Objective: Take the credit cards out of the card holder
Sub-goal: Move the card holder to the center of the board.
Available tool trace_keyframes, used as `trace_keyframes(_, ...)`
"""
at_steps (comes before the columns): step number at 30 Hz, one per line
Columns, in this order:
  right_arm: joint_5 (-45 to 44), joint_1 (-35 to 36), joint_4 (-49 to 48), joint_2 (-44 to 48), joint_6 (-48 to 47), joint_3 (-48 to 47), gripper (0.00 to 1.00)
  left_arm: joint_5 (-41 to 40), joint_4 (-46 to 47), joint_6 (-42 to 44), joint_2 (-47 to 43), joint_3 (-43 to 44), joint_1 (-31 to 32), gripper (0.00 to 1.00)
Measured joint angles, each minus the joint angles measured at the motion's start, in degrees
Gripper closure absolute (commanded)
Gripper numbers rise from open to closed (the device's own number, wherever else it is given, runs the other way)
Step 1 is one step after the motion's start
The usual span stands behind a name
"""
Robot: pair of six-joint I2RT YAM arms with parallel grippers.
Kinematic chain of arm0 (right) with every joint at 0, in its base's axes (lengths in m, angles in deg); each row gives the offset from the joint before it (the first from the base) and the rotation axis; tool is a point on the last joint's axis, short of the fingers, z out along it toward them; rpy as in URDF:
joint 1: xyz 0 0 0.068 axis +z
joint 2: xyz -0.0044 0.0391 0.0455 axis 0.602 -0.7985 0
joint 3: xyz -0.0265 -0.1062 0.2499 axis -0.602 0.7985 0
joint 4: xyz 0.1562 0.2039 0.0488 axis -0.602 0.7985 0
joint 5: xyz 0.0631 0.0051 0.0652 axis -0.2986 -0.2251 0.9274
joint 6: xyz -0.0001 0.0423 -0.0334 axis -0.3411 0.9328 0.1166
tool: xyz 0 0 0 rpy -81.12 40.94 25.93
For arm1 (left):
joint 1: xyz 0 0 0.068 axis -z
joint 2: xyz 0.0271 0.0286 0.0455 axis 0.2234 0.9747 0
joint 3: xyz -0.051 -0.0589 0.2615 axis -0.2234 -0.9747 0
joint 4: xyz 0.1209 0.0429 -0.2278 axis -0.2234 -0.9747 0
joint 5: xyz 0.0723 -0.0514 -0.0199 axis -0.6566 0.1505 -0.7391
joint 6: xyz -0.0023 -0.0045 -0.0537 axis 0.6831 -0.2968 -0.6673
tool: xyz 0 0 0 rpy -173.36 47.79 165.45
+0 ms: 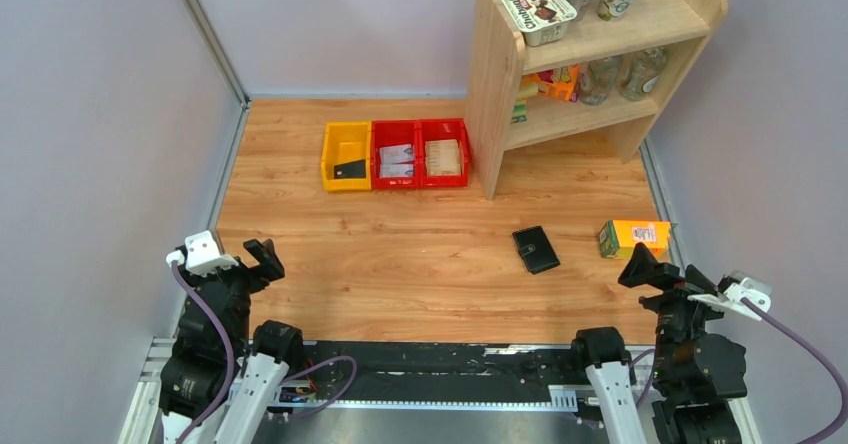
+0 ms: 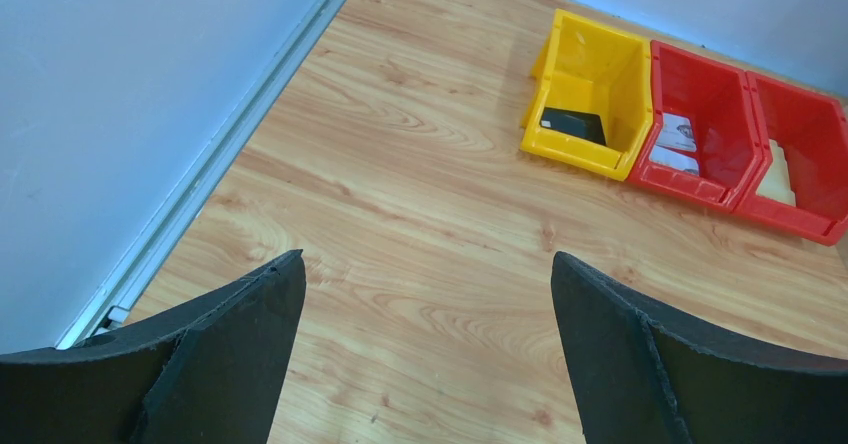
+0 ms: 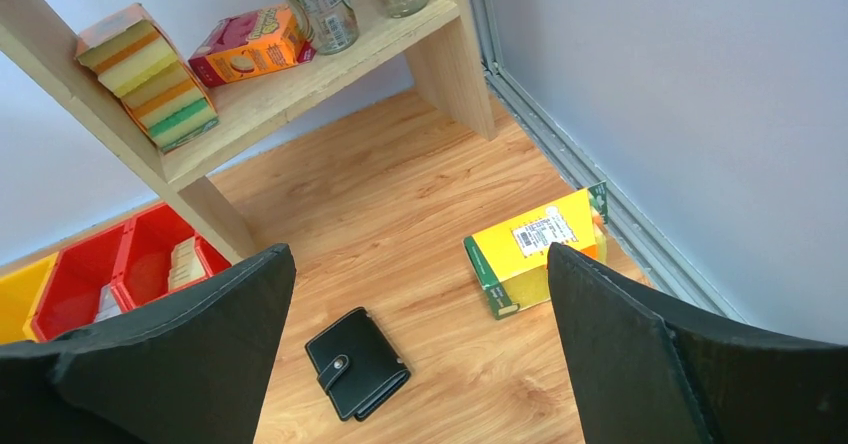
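The card holder (image 1: 536, 249) is a small black wallet lying closed on the wooden table, right of centre, its strap tab snapped shut. It also shows in the right wrist view (image 3: 357, 363), between and beyond my fingers. Any cards inside it are hidden. One thin black card (image 1: 349, 169) lies in the yellow bin (image 1: 331, 163), seen too in the left wrist view (image 2: 572, 124). My right gripper (image 1: 642, 267) is open and empty, near the table's right front edge. My left gripper (image 1: 258, 261) is open and empty at the left front, far from the wallet.
Two red bins (image 1: 420, 154) beside the yellow one hold whitish cards. A wooden shelf (image 1: 590, 59) with cups, bottles and boxes stands at the back right. An orange carton (image 1: 636, 237) lies right of the wallet. Grey walls close in both sides.
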Motion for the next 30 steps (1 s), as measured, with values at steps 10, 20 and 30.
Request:
trace_keyframes(10, 7.6, 0.0, -2.0, -3.0, 3.1, 0.2, 0.00, 0.1, 0.9, 0.0, 0.8, 0.0, 0.0, 0.01)
trace_keyframes(20, 21.5, 0.0, -3.2, -30.8, 5.6, -1.0, 0.00, 0.0, 0.7, -2.4, 6.3, -3.5, 0.0, 0.01)
trace_keyframes(30, 29.9, 0.1, -5.4, -56.5, 7.3, -2.9, 0.00, 2.0, 0.0, -4.8, 8.5, -6.1, 0.0, 0.00)
